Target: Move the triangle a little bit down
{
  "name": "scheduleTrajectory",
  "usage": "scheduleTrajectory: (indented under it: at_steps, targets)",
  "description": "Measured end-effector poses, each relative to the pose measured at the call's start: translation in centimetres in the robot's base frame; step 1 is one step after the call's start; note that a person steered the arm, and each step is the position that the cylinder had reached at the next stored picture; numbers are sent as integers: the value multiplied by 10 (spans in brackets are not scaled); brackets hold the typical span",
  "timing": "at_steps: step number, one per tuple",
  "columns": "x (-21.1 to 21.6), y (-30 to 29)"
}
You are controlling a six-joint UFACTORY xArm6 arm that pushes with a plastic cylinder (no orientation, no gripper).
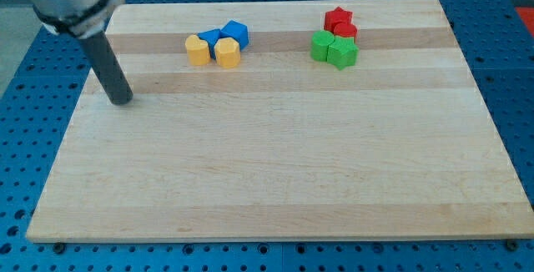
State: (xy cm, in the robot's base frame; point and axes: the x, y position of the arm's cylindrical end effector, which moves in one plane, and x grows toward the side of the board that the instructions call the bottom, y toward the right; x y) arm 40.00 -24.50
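A blue triangle [210, 36] lies near the board's top, left of centre, wedged between a blue cube [236, 32] on its right and two yellow blocks below it, one to the left [197, 49] and one to the right [227, 52]. The yellow blocks partly hide its lower edge. My tip [122, 101] rests on the board at the left side, well left of and below this cluster, touching no block.
A red star [338, 16] and another red block [345, 30] sit at the top right of centre, with two green blocks [321, 43] [342, 52] just below them. The wooden board [275, 180] lies on a blue perforated table.
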Motion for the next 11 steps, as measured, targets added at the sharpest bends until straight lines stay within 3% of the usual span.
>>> scheduleTrajectory:
  at_steps: [1, 2, 3, 7, 10, 11]
  targets:
    - [-88, -4]
    - [-168, 32]
    - [-198, 51]
    - [-124, 126]
    - [-55, 134]
    - [-52, 134]
